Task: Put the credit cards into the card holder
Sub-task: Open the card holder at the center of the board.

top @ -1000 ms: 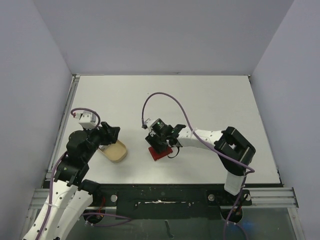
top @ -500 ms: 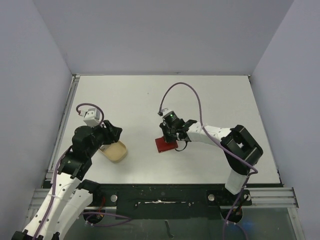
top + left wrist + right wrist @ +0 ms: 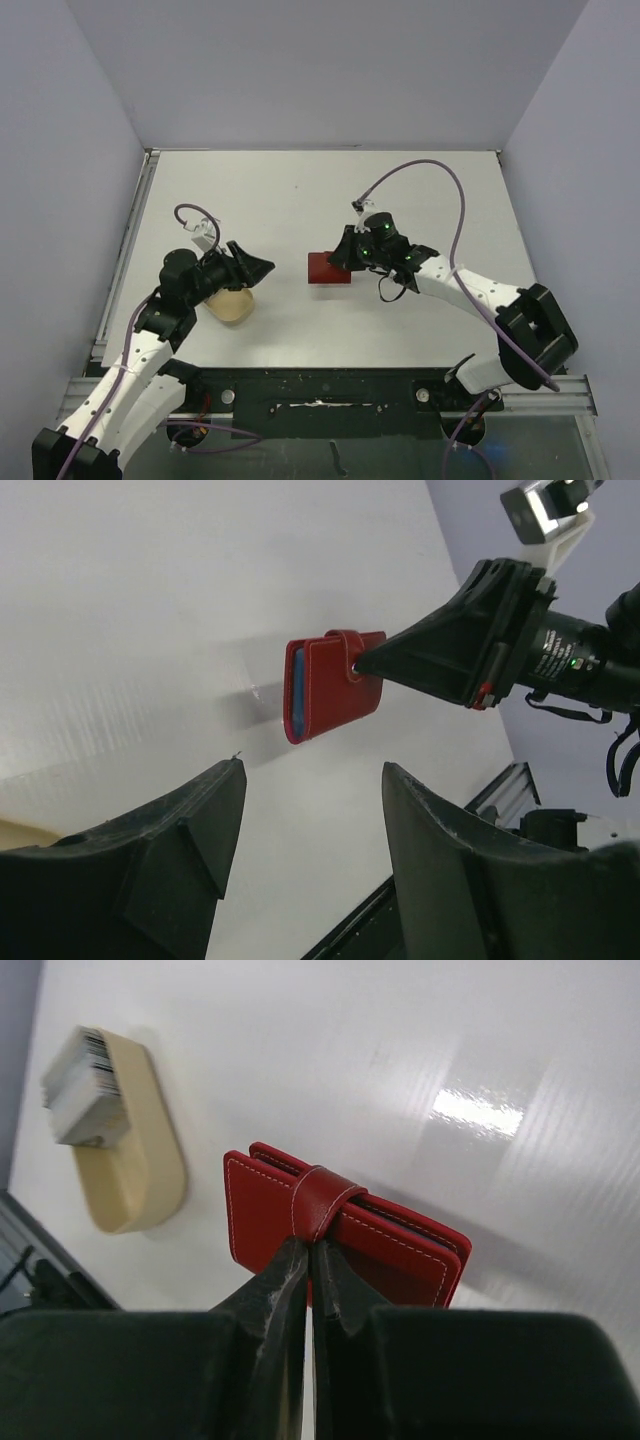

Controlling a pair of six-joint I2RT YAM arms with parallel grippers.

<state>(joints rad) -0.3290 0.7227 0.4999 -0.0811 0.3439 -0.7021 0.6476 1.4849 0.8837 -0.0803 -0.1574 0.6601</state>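
Robot lab test cell. White tabletop is boxed in by plain pale partition walls, with an aluminium extrusion rail along the near edge. Left arm and right arm are bolted there, purple cables looping loose.

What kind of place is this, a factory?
More likely a robotics lab test cell: two small arms bolted to a metal rail, a white table boxed in by plain walls, and props like a red wallet and dish.
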